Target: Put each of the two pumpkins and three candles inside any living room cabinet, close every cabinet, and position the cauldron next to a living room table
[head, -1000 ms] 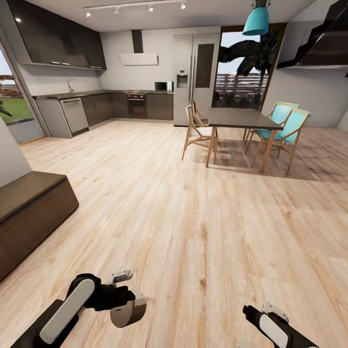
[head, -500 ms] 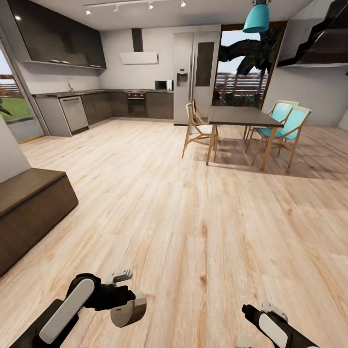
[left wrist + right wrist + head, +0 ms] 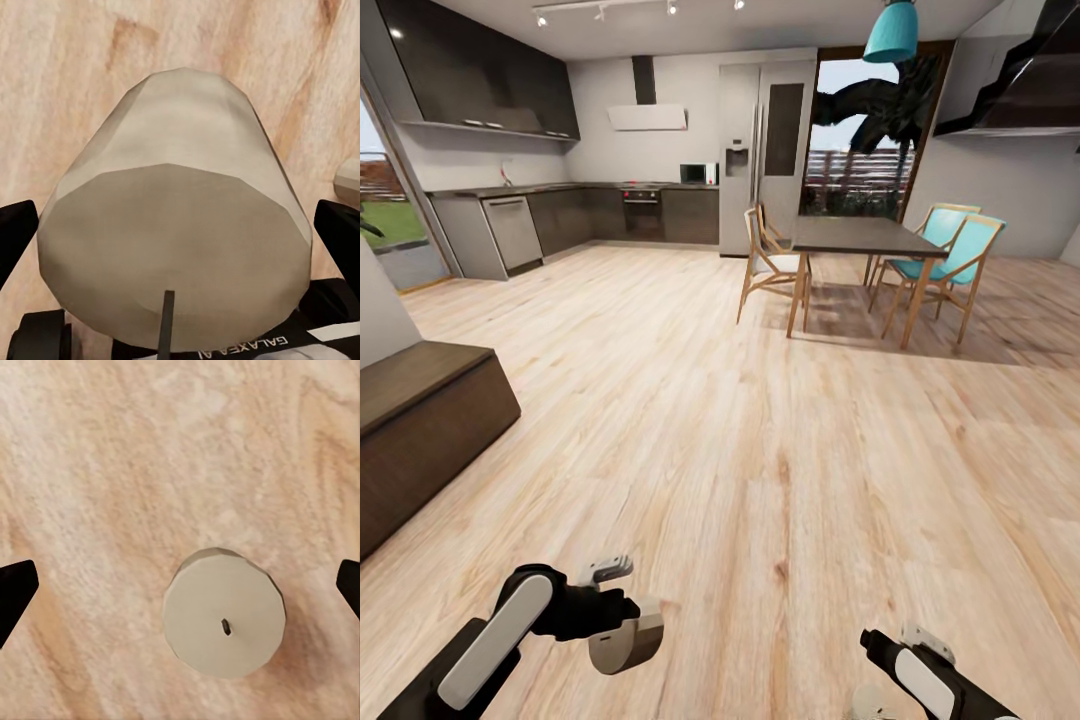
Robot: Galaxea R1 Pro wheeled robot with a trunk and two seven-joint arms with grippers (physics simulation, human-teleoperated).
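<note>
Head view: lower left of frame, left arm (image 3: 495, 640) bent at the elbow, white shell over black joints, forearm reaching toward frame centre. Left gripper (image 3: 622, 625) clamped on a candle (image 3: 626, 640), a stubby cylinder with tan sides, held tilted above the floor (image 3: 760, 480). Lower right corner, right arm (image 3: 920, 680) angled inward, black and white, cut off by the frame edge; its gripper visible at the arm's upper-left end.

Left wrist view: the same candle (image 3: 176, 225) large and close, faceted matte sides cream to olive-tan, dark wick (image 3: 166, 319) standing from the near flat end, black fingertips (image 3: 15, 236) pressed at either side of it.

Right wrist view: a second candle (image 3: 223, 622) standing upright on the floor, seen from above, pale flat round top with a small dark wick hole at centre. Black fingertips (image 3: 15, 592) at the far left and far right edges, spread wide, well apart from the candle, touching nothing.

Floor of light wood planks with visible grain and knots. Middle left edge of the head view, end of a low dark-brown wooden cabinet (image 3: 425, 440), flat front, closed. Upper right, a dark-topped dining table (image 3: 855, 238) on pale wooden legs, with wooden chairs (image 3: 770, 265), two with teal seats. Upper left, a grey kitchen (image 3: 580, 215) along the back wall.
</note>
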